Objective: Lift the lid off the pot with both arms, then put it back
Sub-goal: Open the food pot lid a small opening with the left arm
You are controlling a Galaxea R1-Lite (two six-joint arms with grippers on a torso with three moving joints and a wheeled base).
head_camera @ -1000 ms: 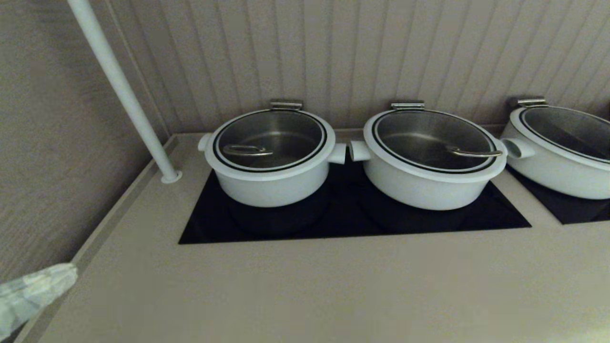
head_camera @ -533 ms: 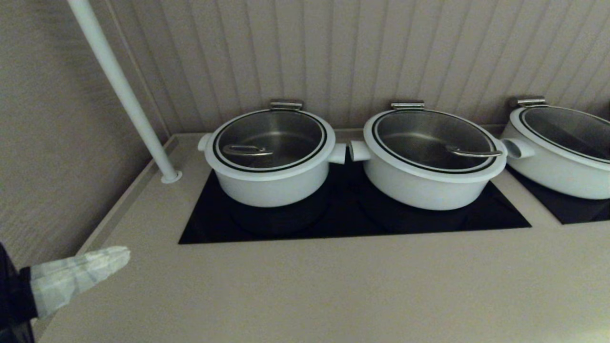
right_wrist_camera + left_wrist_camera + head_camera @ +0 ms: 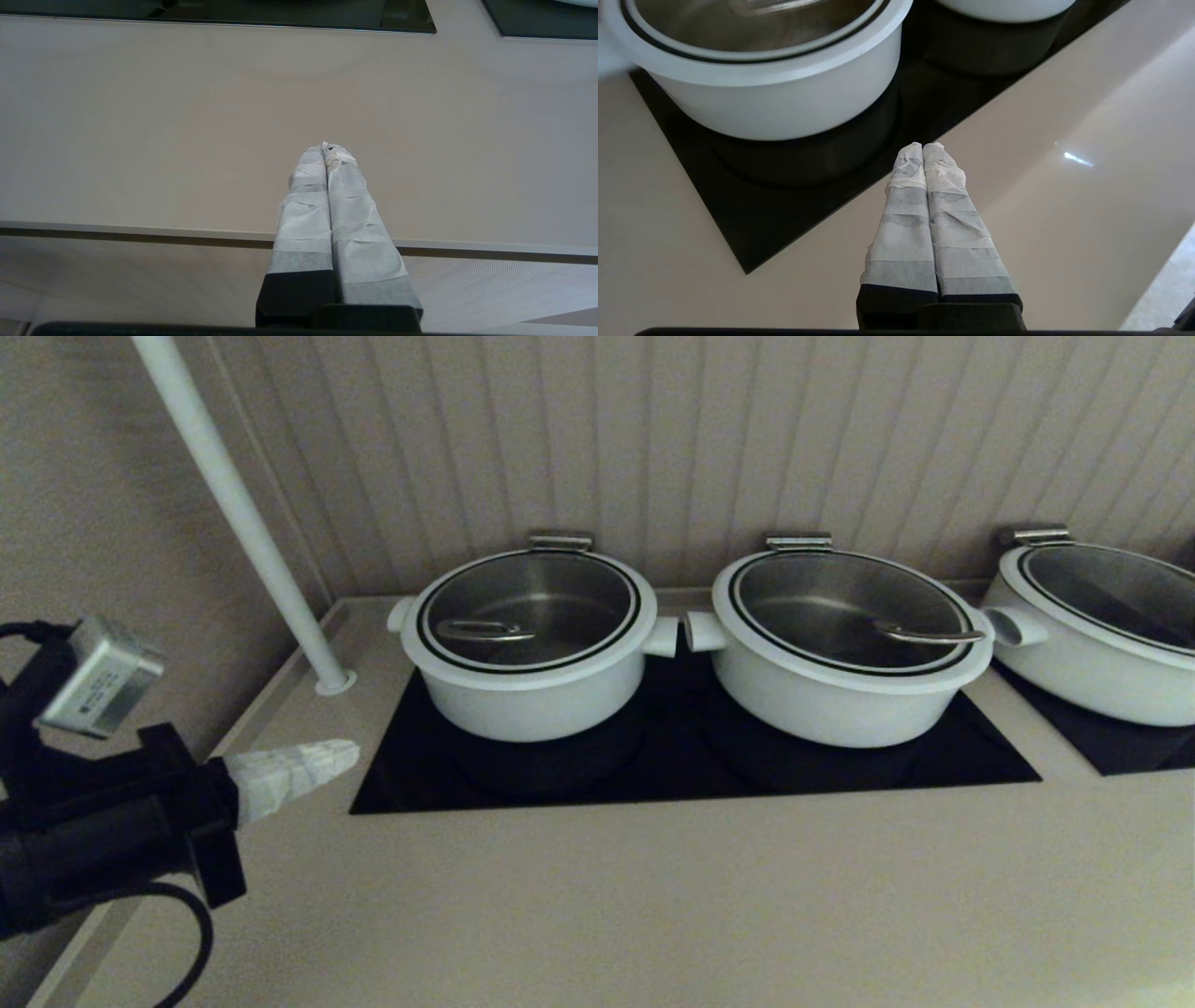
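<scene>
The pot (image 3: 532,695) is white, deep and straight-walled, and stands on the left of the black cooktop (image 3: 691,765). The glass lid (image 3: 528,608) with its steel-wire handle (image 3: 484,632) sits on it. My left gripper (image 3: 347,749) is shut and empty, above the counter just left of the cooktop's front left corner. In the left wrist view its taped tips (image 3: 923,147) point at the pot's wall (image 3: 784,102). My right gripper (image 3: 326,148) is shut and empty above the counter's front edge; it is out of the head view.
A wider white pot with lid (image 3: 845,653) stands right of the task pot, a third (image 3: 1102,625) at the far right on another black panel. A white pole (image 3: 238,509) rises at the counter's back left. Walls close the back and left.
My left arm has come up and forward from the lower left corner; its shut fingers now reach nearly to the cooktop's front left corner. The pots and lids have not moved.
</scene>
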